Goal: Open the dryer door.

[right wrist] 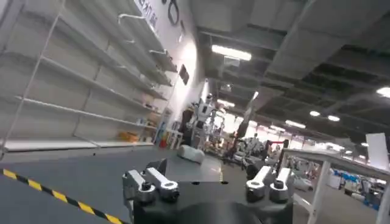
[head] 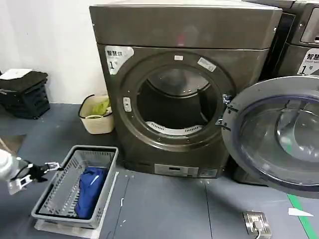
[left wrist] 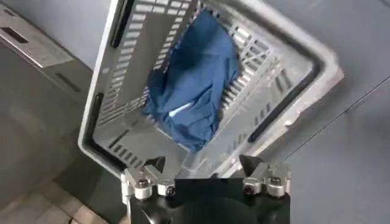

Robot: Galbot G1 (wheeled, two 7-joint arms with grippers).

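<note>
The dryer (head: 184,30) is a dark grey-brown front loader with a white "1" sticker (head: 115,57). Its dryer door (head: 279,139) stands swung wide to the right on its hinge (head: 224,112), with the grey inner rim and tinted glass facing me. The drum opening (head: 174,99) is uncovered. My left gripper (head: 35,175) is low at the far left, beside the grey laundry basket, open and holding nothing. In the left wrist view the left gripper (left wrist: 203,164) hovers over that basket (left wrist: 103,91). My right gripper (right wrist: 210,170) is open, empty, and faces the room.
The grey laundry basket (head: 107,174) holds a blue cloth (head: 89,186) on the floor left of the dryer. A cream bin (head: 97,127) stands by the dryer's left side and black crates (head: 25,94) at the wall. A second machine (head: 299,40) is behind the door. A floor socket (head: 256,221) lies front right.
</note>
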